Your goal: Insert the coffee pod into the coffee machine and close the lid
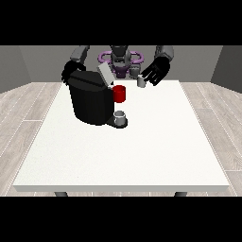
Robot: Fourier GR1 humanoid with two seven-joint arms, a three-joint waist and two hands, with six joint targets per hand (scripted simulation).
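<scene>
The hand at the view's right (156, 73) hovers with fingers spread beside a small grey pod (140, 82) on the white table (142, 151); the hand at the view's left (67, 72) sits behind the black machine (90, 101), fingers hidden. The machine's lid (105, 74) stands raised, a red cup (119, 93) just beside it, a grey cup (120, 116) on its tray. Pale plank floor and grey walls surround the table.

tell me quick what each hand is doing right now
Hand at the view's right: open, fingers spread, holding nothing, beside the small grey pod.
Hand at the view's left: cannot be told.
</scene>
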